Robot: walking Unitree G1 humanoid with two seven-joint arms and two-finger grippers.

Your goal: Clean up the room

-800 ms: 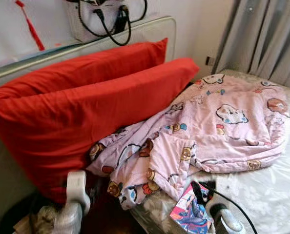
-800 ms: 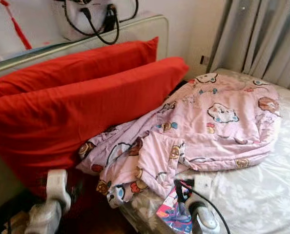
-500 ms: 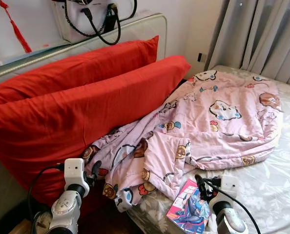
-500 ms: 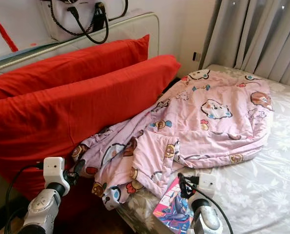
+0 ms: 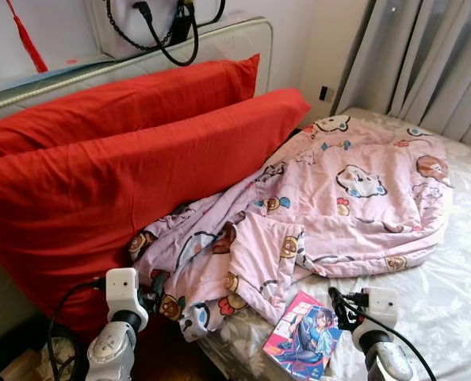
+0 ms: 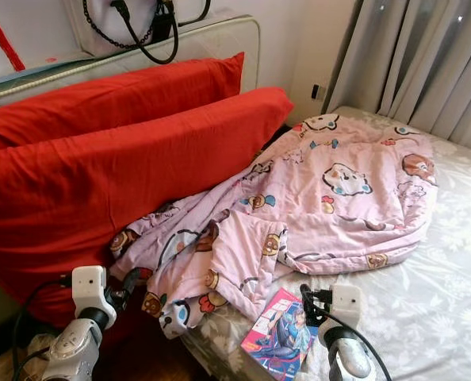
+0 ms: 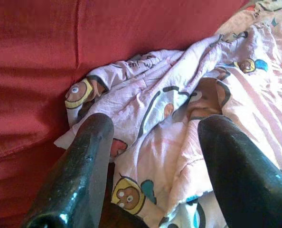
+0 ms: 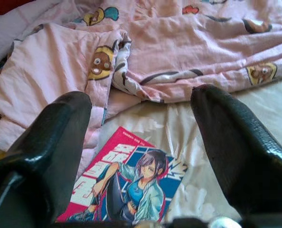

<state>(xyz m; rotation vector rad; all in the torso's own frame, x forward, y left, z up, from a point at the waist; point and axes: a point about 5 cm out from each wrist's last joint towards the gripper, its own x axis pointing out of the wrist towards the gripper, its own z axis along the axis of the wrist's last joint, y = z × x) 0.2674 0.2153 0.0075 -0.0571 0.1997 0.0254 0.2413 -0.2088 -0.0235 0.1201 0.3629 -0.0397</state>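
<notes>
Approach to the bed, nothing gripped yet.
Right gripper [image 8: 141, 156], fingers wide and empty, hovers over the comic book [image 5: 302, 344] near the rumpled pink quilt [image 5: 331, 198]; left gripper [image 7: 155, 166] gapes likewise; next, descend.

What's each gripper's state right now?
Left gripper: open, empty, fingers either side of the pink cartoon-print blanket.
Right gripper: open, empty, above the comic book.

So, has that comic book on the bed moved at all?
No. The comic book still lies beside the folded corner of the pink quilt; only the camera shifted.
</notes>
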